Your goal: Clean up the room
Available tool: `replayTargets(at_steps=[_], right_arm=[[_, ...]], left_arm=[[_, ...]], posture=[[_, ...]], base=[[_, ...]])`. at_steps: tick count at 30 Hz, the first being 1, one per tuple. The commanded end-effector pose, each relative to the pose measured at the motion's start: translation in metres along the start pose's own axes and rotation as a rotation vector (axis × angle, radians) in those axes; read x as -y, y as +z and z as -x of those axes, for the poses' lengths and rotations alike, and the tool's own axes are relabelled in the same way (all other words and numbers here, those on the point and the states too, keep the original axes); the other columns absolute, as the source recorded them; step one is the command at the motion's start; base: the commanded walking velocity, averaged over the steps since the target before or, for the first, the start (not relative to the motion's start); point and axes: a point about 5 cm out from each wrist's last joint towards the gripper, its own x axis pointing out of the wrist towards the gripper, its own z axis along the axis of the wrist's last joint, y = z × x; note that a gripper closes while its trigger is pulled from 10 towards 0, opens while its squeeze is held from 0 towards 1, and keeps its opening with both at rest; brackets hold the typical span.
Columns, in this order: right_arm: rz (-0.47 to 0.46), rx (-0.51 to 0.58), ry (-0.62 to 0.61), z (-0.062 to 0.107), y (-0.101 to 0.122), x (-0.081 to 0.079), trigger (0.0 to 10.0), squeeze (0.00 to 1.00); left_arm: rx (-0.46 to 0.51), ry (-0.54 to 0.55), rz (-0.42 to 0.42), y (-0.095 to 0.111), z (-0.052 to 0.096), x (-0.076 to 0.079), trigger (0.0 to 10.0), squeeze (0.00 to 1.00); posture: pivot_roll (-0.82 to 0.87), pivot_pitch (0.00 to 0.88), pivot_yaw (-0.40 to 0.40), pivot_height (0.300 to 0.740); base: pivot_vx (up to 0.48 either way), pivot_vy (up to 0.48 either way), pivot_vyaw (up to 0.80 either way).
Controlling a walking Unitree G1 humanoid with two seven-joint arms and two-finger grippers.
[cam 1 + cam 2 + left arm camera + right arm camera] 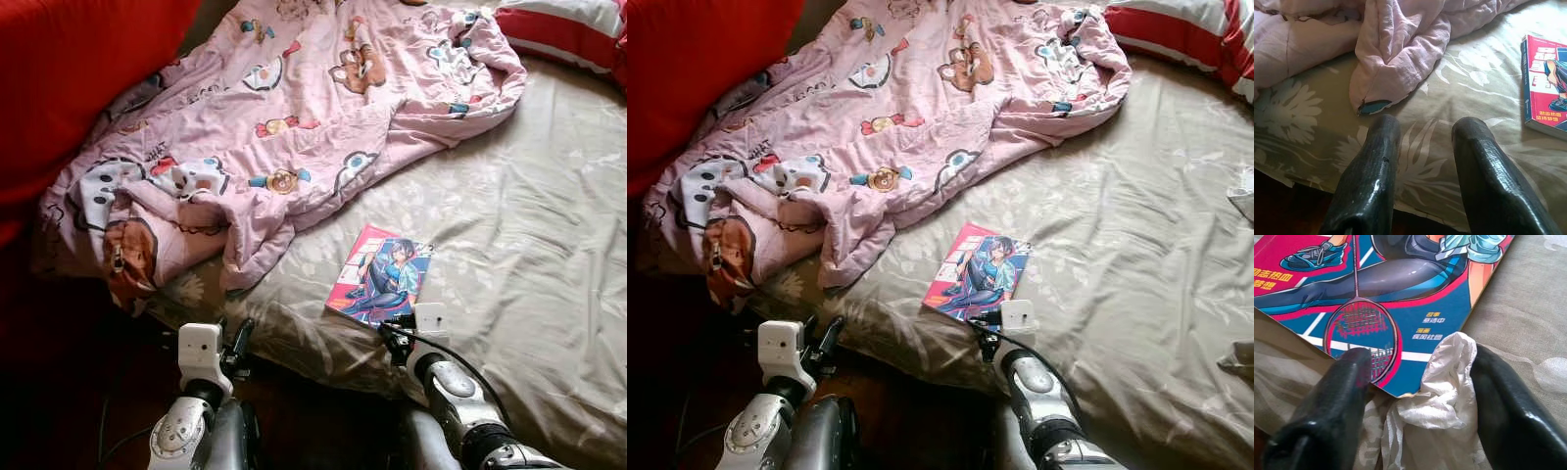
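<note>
One book point(380, 273) lies flat on the bed point(549, 245), just beyond the right gripper point(1415, 377), its long axis running away from the robot and tipped a little to the right, its near corner poking in between the two black fingers point(1342, 396). That gripper stands partly open with a crumpled fold of the bedsheet sitting between its fingers (whether it is truly pinched, I cannot tell). The left gripper point(1425, 142) hovers open and empty over the bed's near edge, close to the pink blanket point(294, 108), so the right arm is plainly nearer the book.
</note>
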Motion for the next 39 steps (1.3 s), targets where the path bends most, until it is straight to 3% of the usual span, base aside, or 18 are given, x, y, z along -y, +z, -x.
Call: replayTargets(at_steps=[1, 22, 29, 39], right_arm=[[-0.012, -0.065, -0.02, 0.006, -0.019, 0.005, 0.0, 0.0], [-0.055, -0.038, -0.088, 0.013, -0.025, 0.022, 0.0, 0.0], [-0.089, -0.042, -0.092, 0.022, -0.043, 0.023, 0.0, 0.0], [-0.119, 0.037, -0.083, 0.026, -0.038, 0.027, 0.0, 0.0]], left_arm=[[-0.043, -0.013, -0.002, -0.009, 0.003, 0.003, 10.0, 0.0], [-0.053, -0.023, -0.003, -0.01, -0.008, 0.007, 10.0, 0.0], [-0.052, -0.028, 0.002, -0.01, -0.017, 0.008, 10.0, 0.0], [-0.057, -0.029, -0.001, -0.013, -0.024, 0.007, 10.0, 0.0]], posture=[[0.01, 0.337, 0.012, 0.579], [-0.04, 0.313, 0.008, 0.579], [-0.06, 0.27, 0.003, 0.579], [-0.07, 0.206, 0.005, 0.579]], base=[[0.0, 0.0, 0.0], [0.0, 0.0, 0.0], [0.0, 0.0, 0.0], [0.0, 0.0, 0.0]])
